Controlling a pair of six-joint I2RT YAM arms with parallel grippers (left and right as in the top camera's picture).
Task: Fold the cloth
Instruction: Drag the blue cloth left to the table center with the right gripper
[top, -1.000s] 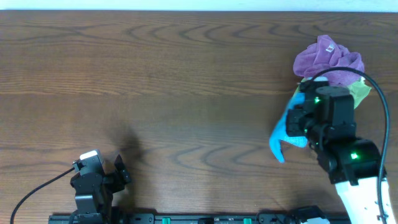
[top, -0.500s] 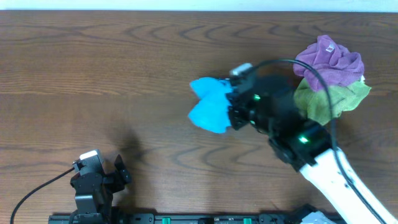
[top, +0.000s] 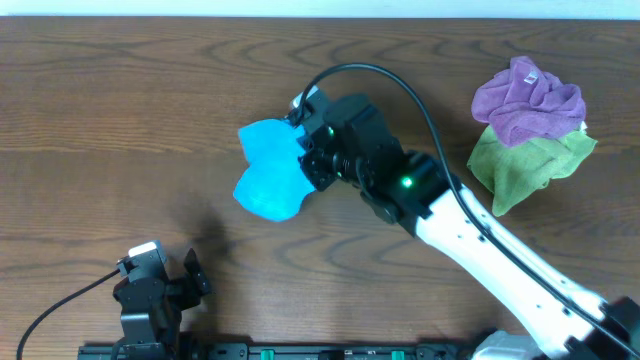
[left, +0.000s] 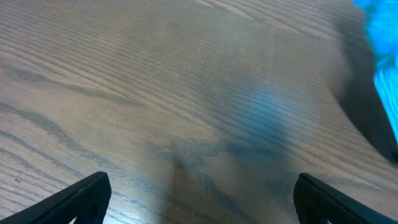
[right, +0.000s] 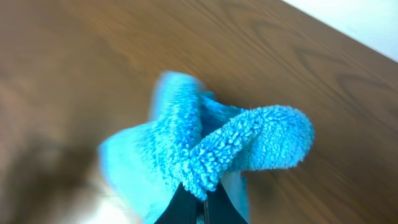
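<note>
The cloth (top: 268, 172) is a bunched sky-blue fuzzy towel hanging above the middle of the table. My right gripper (top: 308, 158) is shut on it. In the right wrist view the cloth (right: 205, 149) droops in folds in front of the pinched fingertips (right: 200, 208). Near the table's front left edge my left gripper (top: 170, 275) stands wide open with bare wood between its fingers (left: 84, 199). The left wrist view catches a blue corner of the cloth (left: 382, 56) at its upper right.
A crumpled purple cloth (top: 528, 97) lies on a light green cloth (top: 525, 165) at the table's far right. The right arm (top: 480, 240) stretches diagonally from the front right corner across the table.
My right gripper has carried the blue cloth from beside the pile at the far right leftward to the middle of the table. The left arm has not moved.
</note>
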